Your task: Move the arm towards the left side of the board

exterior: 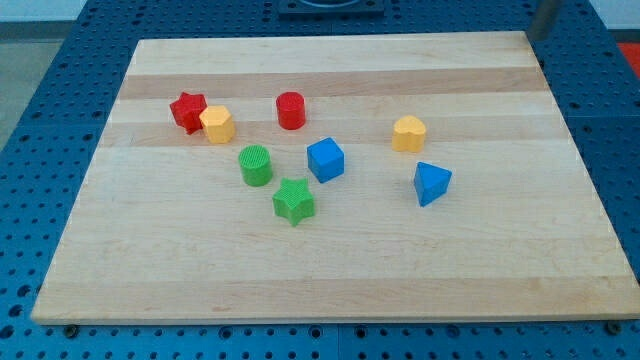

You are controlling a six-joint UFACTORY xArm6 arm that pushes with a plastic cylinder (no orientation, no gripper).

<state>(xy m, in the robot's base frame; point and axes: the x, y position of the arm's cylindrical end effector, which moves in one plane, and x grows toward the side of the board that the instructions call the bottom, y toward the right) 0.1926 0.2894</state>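
A blurred grey rod enters at the view's top right, and my tip point(541, 34) is at the board's top right corner, far from all the blocks. The wooden board point(330, 270) holds several blocks. A red star point(187, 111) touches a yellow hexagon point(217, 125) at the upper left. A red cylinder point(290, 110) stands to their right. A green cylinder point(256, 165), a blue cube point(325, 159) and a green star point(293, 201) sit near the middle. A yellow heart-shaped block point(408, 133) and a blue triangular block point(432, 183) lie to the right.
The board lies on a blue perforated table point(40, 120) that shows on all sides of it.
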